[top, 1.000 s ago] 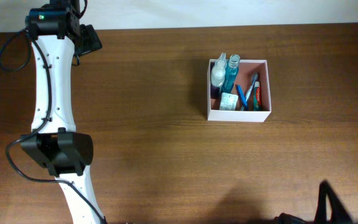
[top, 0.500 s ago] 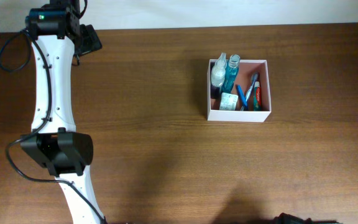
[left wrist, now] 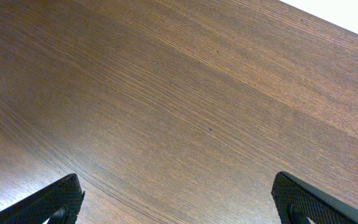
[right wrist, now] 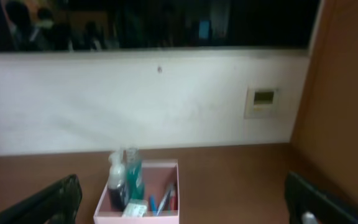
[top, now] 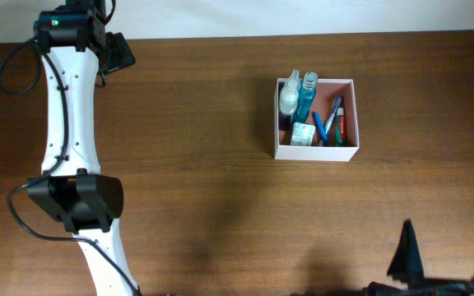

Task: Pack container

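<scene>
The container (top: 351,117), a square white-walled box with a pinkish inside, stands right of the table's middle. It holds a white spray bottle (top: 289,97), a teal bottle (top: 307,97), a green-and-white packet (top: 304,134), blue pens and a red tube. It also shows in the right wrist view (right wrist: 166,215). My right gripper (top: 445,251) is open and empty at the front edge, well clear of the container. My left gripper (left wrist: 179,202) is open and empty over bare wood at the far left corner.
The white left arm (top: 66,123) stretches along the table's left side. A white wall (right wrist: 135,99) with a small panel (right wrist: 263,98) rises behind the table's far edge.
The right gripper's two fingertips have come back into the overhead view at the front edge, spread apart. The left arm and the container have not moved.
</scene>
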Controlling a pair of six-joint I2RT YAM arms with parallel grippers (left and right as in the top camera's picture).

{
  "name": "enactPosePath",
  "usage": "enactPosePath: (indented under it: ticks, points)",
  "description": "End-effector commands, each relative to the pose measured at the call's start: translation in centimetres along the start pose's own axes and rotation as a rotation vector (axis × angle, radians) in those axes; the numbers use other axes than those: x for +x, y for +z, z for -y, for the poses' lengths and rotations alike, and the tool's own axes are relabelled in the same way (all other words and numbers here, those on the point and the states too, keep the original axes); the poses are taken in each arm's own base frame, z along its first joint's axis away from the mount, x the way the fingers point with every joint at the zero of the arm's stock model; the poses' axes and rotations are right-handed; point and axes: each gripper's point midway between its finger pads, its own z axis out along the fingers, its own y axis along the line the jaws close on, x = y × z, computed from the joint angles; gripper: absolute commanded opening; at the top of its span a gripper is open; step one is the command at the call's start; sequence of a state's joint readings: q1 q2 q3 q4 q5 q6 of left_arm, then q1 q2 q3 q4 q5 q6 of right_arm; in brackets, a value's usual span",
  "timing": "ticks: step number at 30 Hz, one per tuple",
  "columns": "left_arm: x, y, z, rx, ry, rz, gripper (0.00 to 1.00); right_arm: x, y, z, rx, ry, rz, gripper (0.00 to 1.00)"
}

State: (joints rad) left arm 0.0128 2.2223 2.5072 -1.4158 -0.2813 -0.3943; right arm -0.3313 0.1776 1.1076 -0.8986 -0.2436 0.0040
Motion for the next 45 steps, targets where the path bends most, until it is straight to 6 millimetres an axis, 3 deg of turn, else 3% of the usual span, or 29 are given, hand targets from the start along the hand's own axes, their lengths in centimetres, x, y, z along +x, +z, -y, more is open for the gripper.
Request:
enactPosePath:
  ticks: [1, 11, 17, 23, 45]
  points:
    - [0.0, 0.4, -0.1, -0.013, -0.012, -0.002, 0.99, 1.6, 2.1, 0.3, -0.019, -0.009, 0.038, 0.99]
    - [0.0, 0.4, -0.1, -0.013, -0.012, -0.002, 0.99, 4.4, 8.4, 0.3, -0.091, -0.049, 0.183, 0.99]
    - [0.0, 0.4, -0.1, -0.013, -0.012, -0.002, 0.99, 7.0, 10.1, -0.6, -0.151, -0.055, 0.196, 0.99]
    - [0.0, 0.4, -0.1, -0.013, -0.012, -0.002, 0.99, 9.0, 10.5, -1.7, -0.201, -0.075, 0.180, 0.99]
    - [0.0, 0.4, -0.1, -0.013, -0.012, -0.002, 0.99, 13.3, 10.1, -5.3, -0.366, -0.076, 0.149, 0.99]
